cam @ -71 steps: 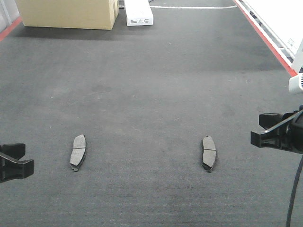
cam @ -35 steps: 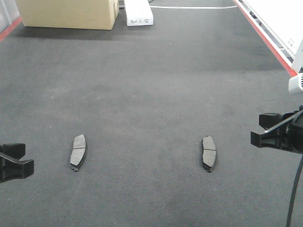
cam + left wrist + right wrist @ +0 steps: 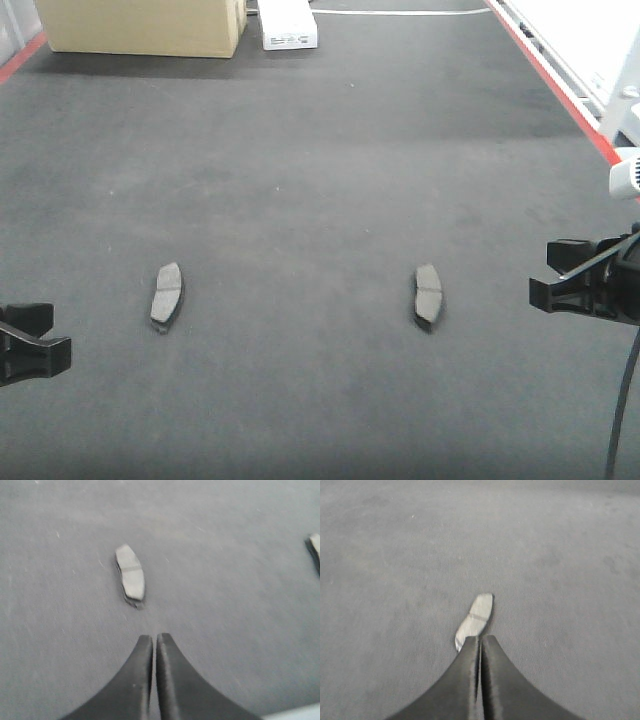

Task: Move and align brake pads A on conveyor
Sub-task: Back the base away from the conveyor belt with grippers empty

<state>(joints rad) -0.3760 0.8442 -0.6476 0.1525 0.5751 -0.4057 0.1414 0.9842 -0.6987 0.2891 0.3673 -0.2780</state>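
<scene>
Two brake pads lie flat and roughly parallel on the dark conveyor belt (image 3: pixel 320 180): a left pad (image 3: pixel 166 296) and a right pad (image 3: pixel 427 296). My left gripper (image 3: pixel 30 338) is at the left edge, shut and empty, to the left of and nearer than the left pad. In the left wrist view the gripper (image 3: pixel 154 638) sits short of that pad (image 3: pixel 131 572), and the other pad (image 3: pixel 315 547) shows at the right edge. My right gripper (image 3: pixel 552 272) is shut and empty, right of the right pad. In the right wrist view its tips (image 3: pixel 481 638) cover the near end of the pad (image 3: pixel 476 616).
A cardboard box (image 3: pixel 140 25) and a white case (image 3: pixel 288 25) stand at the far end of the belt. Red edge strips run along the right side (image 3: pixel 560 85) and the far left (image 3: pixel 20 60). A white structure (image 3: pixel 590 40) lies beyond the right strip.
Both pads, the box and the white case have shifted away from me in the front view, the right pad also slightly left. Both grippers hold the same place, still shut.
</scene>
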